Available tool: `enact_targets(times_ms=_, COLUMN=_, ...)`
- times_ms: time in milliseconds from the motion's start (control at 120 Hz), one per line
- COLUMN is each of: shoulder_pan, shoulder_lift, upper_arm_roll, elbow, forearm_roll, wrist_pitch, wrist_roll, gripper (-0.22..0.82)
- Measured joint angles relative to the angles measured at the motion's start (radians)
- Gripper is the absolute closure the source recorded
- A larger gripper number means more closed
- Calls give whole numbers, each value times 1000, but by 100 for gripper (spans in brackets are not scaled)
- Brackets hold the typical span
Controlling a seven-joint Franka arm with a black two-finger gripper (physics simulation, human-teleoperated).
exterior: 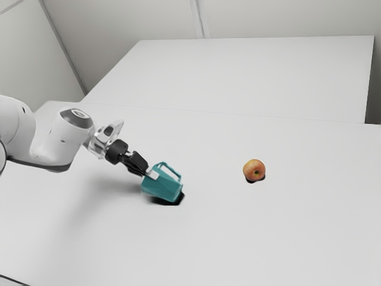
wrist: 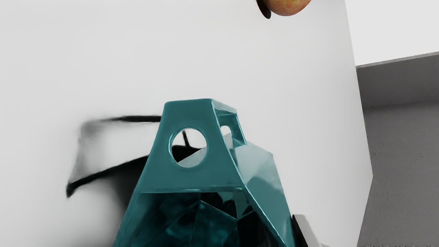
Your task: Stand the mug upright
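The teal faceted mug (exterior: 162,187) is tipped over in the exterior view, its handle up and its base toward that view's lower right. My gripper (exterior: 150,171) is at the mug's rim end, on the exterior view's left. In the wrist view the mug (wrist: 185,178) presents its handle with a round hole and its dark open mouth. Part of my gripper (wrist: 303,233) stands against the mug's outer wall at the bottom edge. The bottom edge cuts off the contact there, so a grip cannot be confirmed from that view alone.
A red-yellow apple (exterior: 254,170) rests on the white table (exterior: 286,238), toward the exterior view's right from the mug. In the wrist view the apple (wrist: 288,5) is beyond the mug's handle. A white raised surface (exterior: 250,74) lies behind the table.
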Motion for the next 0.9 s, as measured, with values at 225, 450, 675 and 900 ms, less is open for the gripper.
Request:
enact_targets(times_ms=225, shoulder_pan=-16, shoulder_lift=-140, upper_arm_roll=-60, elbow=0, forearm_roll=106, wrist_pitch=48, wrist_roll=12, gripper=76)
enact_targets(times_ms=450, shoulder_pan=-15, shoulder_lift=-249, upper_arm_roll=-217, elbow=-6, forearm_roll=516, wrist_pitch=204, wrist_roll=-88, gripper=78)
enact_targets(times_ms=675, shoulder_pan=-50, shoulder_lift=-272, upper_arm_roll=-313, elbow=-76, forearm_roll=778, wrist_pitch=370, wrist_roll=-255, gripper=78)
enact_targets(times_ms=900, shoulder_pan=-124, shoulder_lift=-304, upper_arm_roll=-326, elbow=-141, forearm_roll=871, wrist_pitch=457, wrist_roll=-419, gripper=78)
